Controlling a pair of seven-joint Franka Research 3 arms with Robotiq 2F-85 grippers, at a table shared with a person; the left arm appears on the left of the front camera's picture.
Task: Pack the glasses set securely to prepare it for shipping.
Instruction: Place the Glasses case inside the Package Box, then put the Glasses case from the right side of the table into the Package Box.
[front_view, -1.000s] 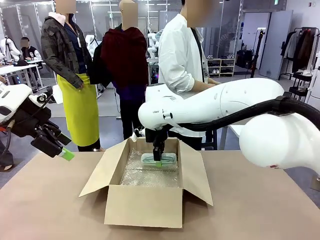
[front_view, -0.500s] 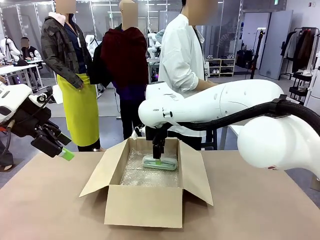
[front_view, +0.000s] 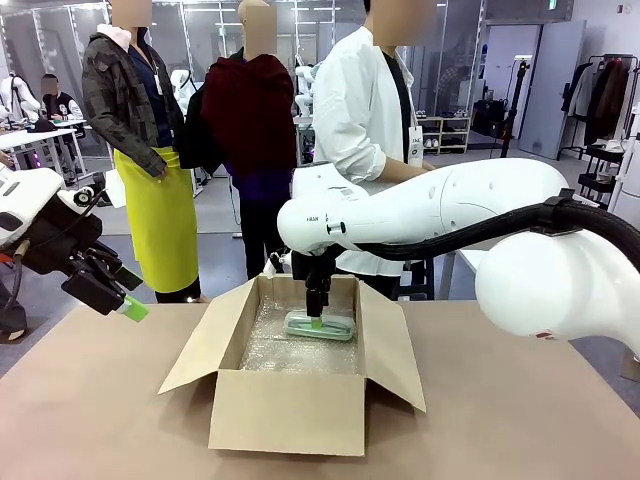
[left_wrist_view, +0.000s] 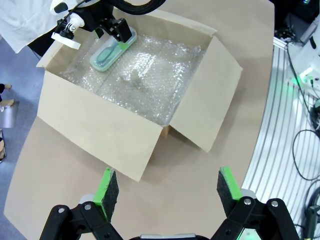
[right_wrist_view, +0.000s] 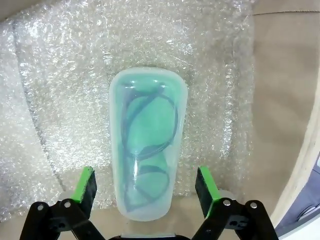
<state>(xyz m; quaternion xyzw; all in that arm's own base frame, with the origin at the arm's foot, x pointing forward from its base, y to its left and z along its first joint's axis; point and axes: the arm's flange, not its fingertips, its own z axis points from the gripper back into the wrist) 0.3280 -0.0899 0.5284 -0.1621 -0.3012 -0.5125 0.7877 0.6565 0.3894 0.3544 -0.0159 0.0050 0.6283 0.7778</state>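
The mint-green glasses case (right_wrist_view: 147, 145) lies flat on the bubble wrap (right_wrist_view: 60, 75) that lines the bottom of the open cardboard box (front_view: 285, 410), towards the box's far side. The right gripper (right_wrist_view: 145, 176) hangs directly over it, spread wide. In the right wrist view one green pad stands on each side of the case's near end, with a strip of bubble wrap showing between each pad and the case wall. The fingers (right_wrist_view: 86, 185) therefore straddle the case without touching it, and nothing is held.

The case's long axis runs straight away from the wrist, crosswise to the line joining the two pads. This puts the narrow width between the fingers and leaves most of the length reaching out beyond the fingertips. By my reading the case is set down and free. A straight lift along the fingers' own line should clear it, while any sideways drift would push a pad into its side and slide it across the wrap.

The left gripper (left_wrist_view: 166, 192) is also spread wide and holds nothing. It hovers above the bare table (front_view: 100, 420), outside the box. From its fingers the case lies well ahead and off to one side, beyond the near box wall and flap. The right arm is much the nearer of the two.
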